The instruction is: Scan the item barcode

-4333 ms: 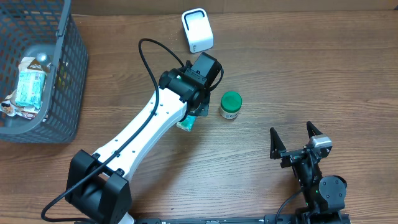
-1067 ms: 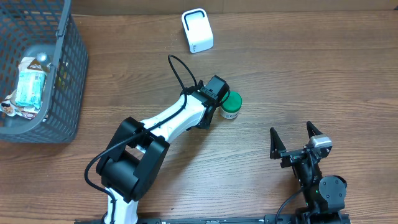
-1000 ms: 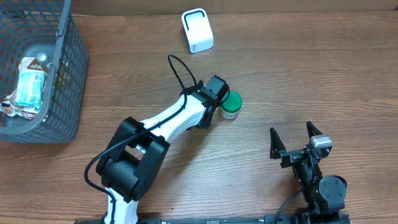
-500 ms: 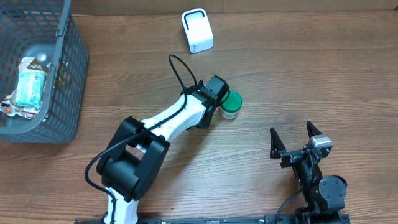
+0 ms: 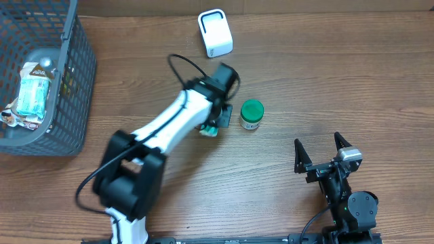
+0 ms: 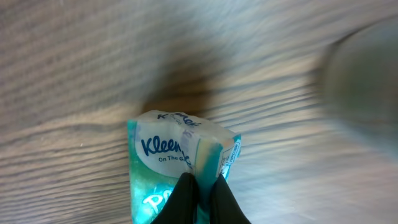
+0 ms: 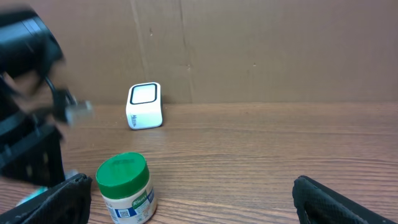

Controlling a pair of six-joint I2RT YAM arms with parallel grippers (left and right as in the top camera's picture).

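**Overhead view.** The left gripper (image 5: 215,123) is closed on the tissue pack (image 5: 207,131) near the table centre. The green-lidded jar (image 5: 251,114) stands near the pack, at its 3 o'clock. The scanner (image 5: 215,32) is well apart at 12 o'clock, and the basket (image 5: 68,102) lies toward 10 o'clock. The right gripper (image 5: 324,154) is parked at 5 o'clock with its jaws apart, holding nothing. Hazard: any swing of the pack toward 3 o'clock could strike the jar and tip or roll it.

**Left wrist view.** The fingers (image 6: 186,196) are pressed together on the 6 o'clock edge of the tissue pack (image 6: 180,152). They appear to pinch only a thin fold of soft wrapper. Hazard: the film may slide out or the pack may twist in the grip during transport. A dropped or rotated pack would present the wrong face. A small white label shows at the pack's 3 o'clock edge. It is too blurred to confirm as the barcode.

**Right wrist view.** The jar (image 7: 124,186) is at 7 o'clock and the scanner (image 7: 144,106) at 9 o'clock. The right gripper (image 7: 193,186) has its jaws wide apart. Hazard: if the code does not face the scanner window, no read is likely.
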